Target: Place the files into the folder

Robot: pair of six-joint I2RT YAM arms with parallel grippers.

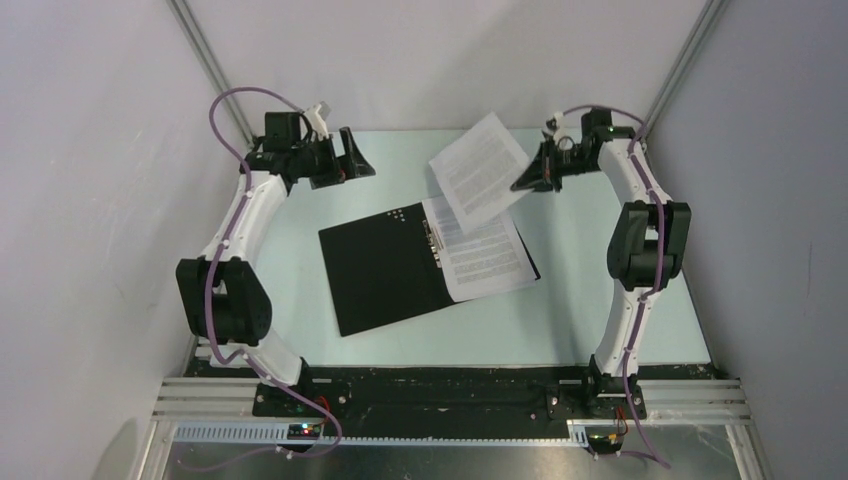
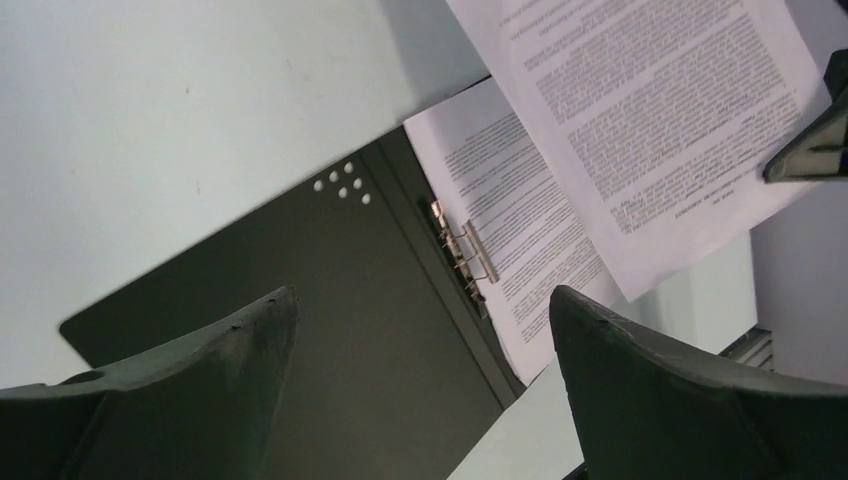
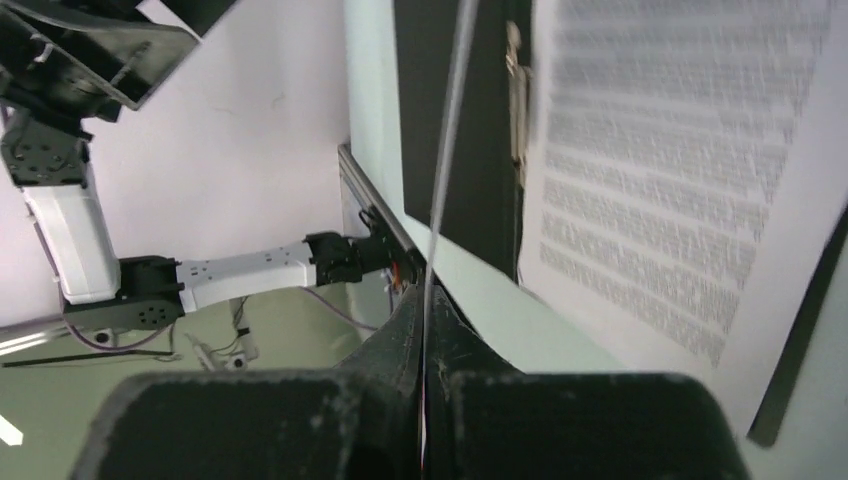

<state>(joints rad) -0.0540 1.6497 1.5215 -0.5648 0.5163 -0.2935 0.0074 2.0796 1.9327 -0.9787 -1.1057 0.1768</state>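
The folder [image 1: 385, 268] lies open on the table, black inside up, its metal clip [image 1: 434, 240] along the spine. A printed sheet [image 1: 488, 258] lies on its right half. My right gripper [image 1: 527, 178] is shut on the edge of a second printed sheet [image 1: 481, 168] and holds it in the air above the folder's far right corner. In the right wrist view that sheet [image 3: 448, 150] shows edge-on between the shut fingers. My left gripper [image 1: 352, 163] is open and empty, raised over the far left of the table. In the left wrist view the folder [image 2: 330, 300] shows below, between the fingers [image 2: 250, 350].
White walls with metal corner posts [image 1: 215, 75] enclose the pale green table [image 1: 560, 320]. A black rail with the arm bases [image 1: 440, 395] runs along the near edge.
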